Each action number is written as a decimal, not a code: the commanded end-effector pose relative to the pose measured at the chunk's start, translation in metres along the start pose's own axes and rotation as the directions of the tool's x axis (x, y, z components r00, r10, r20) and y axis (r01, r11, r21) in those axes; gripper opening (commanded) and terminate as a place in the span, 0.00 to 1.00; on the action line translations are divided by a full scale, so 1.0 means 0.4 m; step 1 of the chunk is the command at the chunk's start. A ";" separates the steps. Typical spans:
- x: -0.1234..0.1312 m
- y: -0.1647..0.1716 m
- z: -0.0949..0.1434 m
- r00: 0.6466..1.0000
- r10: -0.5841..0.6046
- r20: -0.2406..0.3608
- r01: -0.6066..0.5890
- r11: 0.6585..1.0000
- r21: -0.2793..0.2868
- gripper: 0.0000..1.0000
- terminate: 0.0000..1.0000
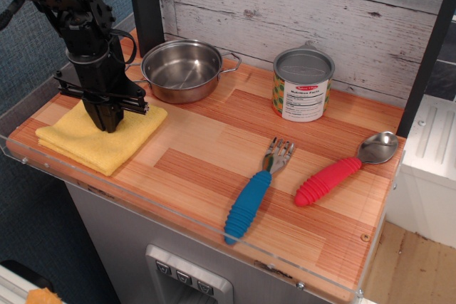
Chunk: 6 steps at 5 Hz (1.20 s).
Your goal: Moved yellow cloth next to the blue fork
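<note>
The yellow cloth [100,137] lies folded at the left end of the wooden counter. My gripper [110,124] points straight down over the cloth's back half. Its fingers are drawn together and the tips touch the cloth's top. I cannot tell whether any fabric is pinched between them. The blue fork [251,198] lies near the front edge to the right of the middle. Its metal head points toward the back, and it is well apart from the cloth.
A steel pot [182,69] stands just behind and right of my gripper. A tin can [303,85] stands at the back. A red-handled spoon [340,170] lies right of the fork. A clear lip runs along the counter's front edge [214,236].
</note>
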<state>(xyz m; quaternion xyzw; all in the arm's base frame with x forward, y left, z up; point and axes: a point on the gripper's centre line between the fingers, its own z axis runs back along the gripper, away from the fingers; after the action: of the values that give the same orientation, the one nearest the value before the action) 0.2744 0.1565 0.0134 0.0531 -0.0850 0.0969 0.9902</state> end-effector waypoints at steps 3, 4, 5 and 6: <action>-0.013 -0.086 0.024 1.000 0.019 -0.003 -0.019 1.000 0.018 0.00 0.00; -0.016 -0.114 0.033 1.000 0.006 0.012 -0.006 1.000 0.002 0.00 0.00; -0.019 -0.143 0.038 1.000 0.003 0.013 -0.003 1.000 -0.004 0.00 0.00; -0.022 -0.177 0.038 1.000 -0.009 0.019 0.009 1.000 -0.011 0.00 0.00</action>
<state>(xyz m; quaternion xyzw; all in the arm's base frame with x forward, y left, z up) 0.2742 0.0867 0.0103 0.0462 -0.0788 0.0944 0.9913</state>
